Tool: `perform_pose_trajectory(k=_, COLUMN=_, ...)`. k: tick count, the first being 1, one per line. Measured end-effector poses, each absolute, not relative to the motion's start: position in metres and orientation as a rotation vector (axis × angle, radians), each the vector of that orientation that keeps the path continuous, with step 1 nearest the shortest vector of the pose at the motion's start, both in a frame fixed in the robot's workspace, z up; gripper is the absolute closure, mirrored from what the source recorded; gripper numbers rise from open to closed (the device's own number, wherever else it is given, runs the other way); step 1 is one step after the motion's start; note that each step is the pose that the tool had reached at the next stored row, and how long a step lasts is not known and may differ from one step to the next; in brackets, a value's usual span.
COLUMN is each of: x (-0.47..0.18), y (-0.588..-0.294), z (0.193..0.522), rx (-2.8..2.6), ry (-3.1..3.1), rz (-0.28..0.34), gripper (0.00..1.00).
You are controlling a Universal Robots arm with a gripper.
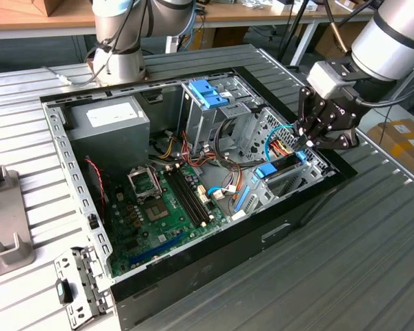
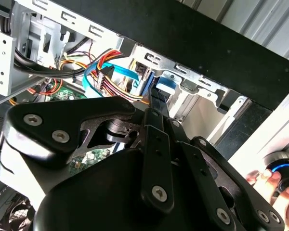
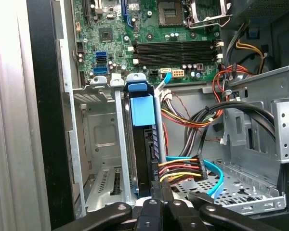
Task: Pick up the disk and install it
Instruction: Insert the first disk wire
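disk (image 3: 143, 144) upright in bay, gripper (image 1: 309, 141) at its end

open PC case (image 1: 214, 265) lies on slatted metal table (image 1: 372, 262) | green motherboard (image 1: 159, 207) on case floor | grey power supply (image 1: 110, 124) at far exterior-view left | blue latch (image 1: 208, 93) atop drive cage | bracket (image 1: 79, 286) near left corner | person's hand (image 2: 272, 183) in second wrist view

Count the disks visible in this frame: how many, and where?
1. The disk stands on edge in the drive bay at the case's front corner, on the exterior view's right, with the gripper at its end. Others may sit hidden in the tall cage.
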State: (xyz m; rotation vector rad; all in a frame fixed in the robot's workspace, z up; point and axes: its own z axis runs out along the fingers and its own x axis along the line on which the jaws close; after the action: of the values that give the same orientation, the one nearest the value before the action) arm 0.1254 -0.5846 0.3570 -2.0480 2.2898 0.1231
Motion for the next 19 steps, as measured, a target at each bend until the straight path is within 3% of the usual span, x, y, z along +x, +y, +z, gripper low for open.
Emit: perform_pose_trajectory(k=19, x=0.136, y=-0.585, z=0.378, rx=-2.049, ry=2.291, rz=0.125, gripper=0.9)
